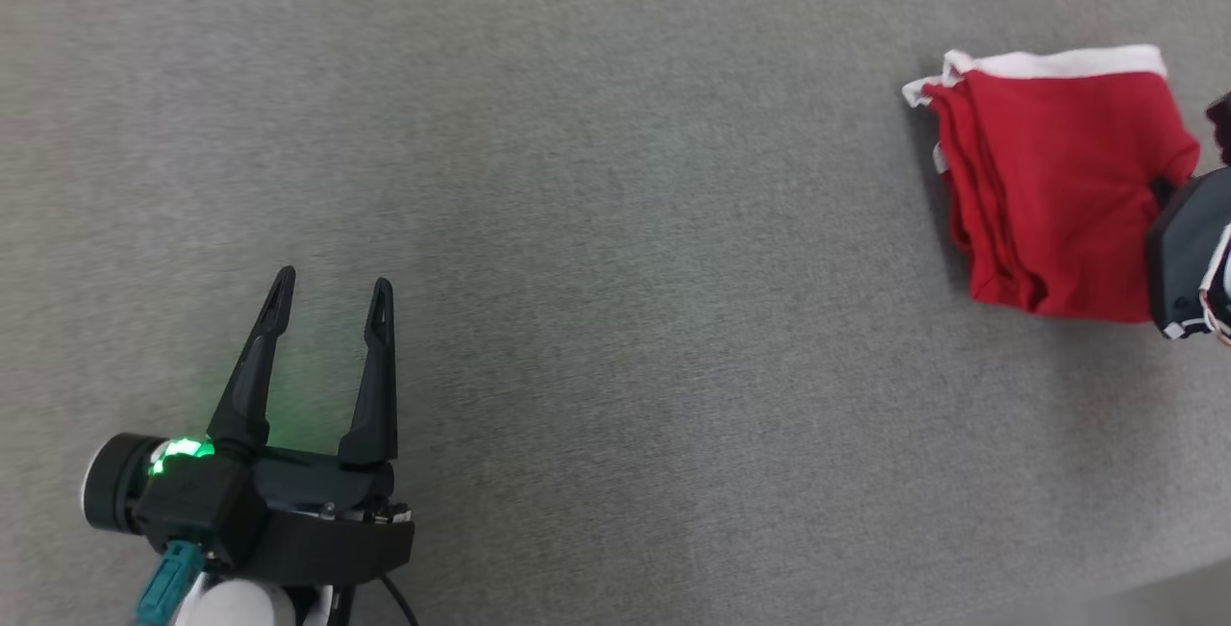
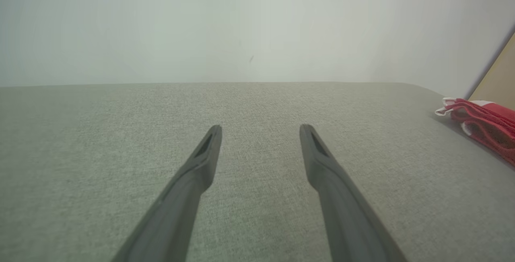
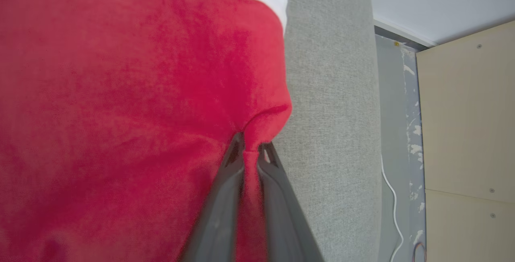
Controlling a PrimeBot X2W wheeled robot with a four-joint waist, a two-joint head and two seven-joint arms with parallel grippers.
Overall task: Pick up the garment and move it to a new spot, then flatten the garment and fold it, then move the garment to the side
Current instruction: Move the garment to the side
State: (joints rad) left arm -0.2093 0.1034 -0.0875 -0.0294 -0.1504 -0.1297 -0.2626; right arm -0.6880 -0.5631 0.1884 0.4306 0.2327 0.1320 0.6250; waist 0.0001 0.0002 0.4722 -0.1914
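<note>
Left hand point(image 1: 333, 278): held over the grey desk point(image 1: 615, 222) at lower left, fingers spread wide, nothing gripped. Garment point(image 1: 1058, 184): red, folded to a near-square stack at the desk's far right; no clear long axis is made out. White-banded edge is pointed away from the robot, layered edges leftward. Right hand point(image 3: 251, 149): closed on a pinch of the garment's right edge.

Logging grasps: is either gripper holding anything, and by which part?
The right gripper is shut on the folded red cloth garment with white trim, pinching a fold at its edge. The left gripper is open, empty.
</note>
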